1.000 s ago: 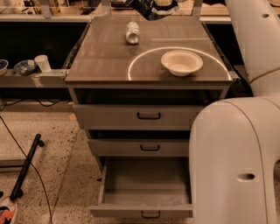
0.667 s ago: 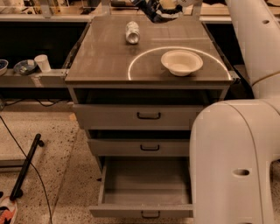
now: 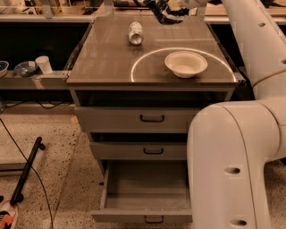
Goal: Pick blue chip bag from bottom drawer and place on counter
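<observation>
The claw (image 3: 169, 10) is hanging over the far edge of the tabletop (image 3: 103, 58) at the top of the camera view. It is opening on the blue chip bag (image 3: 163, 17), a dark crumpled shape dangling from it and, as far as can be judged, not touching the surface. The bottom drawer (image 3: 143, 215) is standing pulled out and showing a bare floor, so the picking seems done and placing is the step in hand. To do it well, the claw is needing to come down over open tabletop between the silver can (image 3: 135, 33), lying on its side to the left, and the white bowl (image 3: 186, 64), sitting nearer the front right. Lowering until the bag is meeting the surface before letting go is mattering, since a light crinkled bag is likely to slide off the back edge if dropped. Keeping in from that edge, and clear of the can, which could roll if nudged, is looking safer.
</observation>
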`<state>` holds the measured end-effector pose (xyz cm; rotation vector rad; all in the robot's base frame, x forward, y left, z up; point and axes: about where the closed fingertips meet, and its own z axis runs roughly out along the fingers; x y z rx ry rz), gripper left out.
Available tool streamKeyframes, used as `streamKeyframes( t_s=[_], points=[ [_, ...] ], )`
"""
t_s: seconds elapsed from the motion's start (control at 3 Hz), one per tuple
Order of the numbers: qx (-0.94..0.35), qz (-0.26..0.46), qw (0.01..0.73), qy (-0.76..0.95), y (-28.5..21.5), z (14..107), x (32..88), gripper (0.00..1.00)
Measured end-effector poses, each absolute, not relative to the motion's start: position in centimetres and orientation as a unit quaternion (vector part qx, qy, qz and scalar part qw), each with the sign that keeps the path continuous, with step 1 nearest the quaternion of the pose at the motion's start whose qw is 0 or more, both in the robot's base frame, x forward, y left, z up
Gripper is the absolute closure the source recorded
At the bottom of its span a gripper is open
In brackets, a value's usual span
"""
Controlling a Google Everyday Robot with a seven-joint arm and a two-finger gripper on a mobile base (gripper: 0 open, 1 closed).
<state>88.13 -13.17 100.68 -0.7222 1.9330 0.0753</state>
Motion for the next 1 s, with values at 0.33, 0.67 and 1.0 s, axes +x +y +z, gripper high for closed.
streamKeyframes(
  t_s=[0.33,0.67,1.0],
  points=[
    [-0.300,0.031,0.513,0.804,-13.16,100.67,88.13,0.28],
    [-0.300,0.031,0.513,0.804,-13.16,100.66,88.13,0.04],
    [-0.300,0.031,0.513,0.804,-13.16,100.66,88.13,0.00]
  ],
)
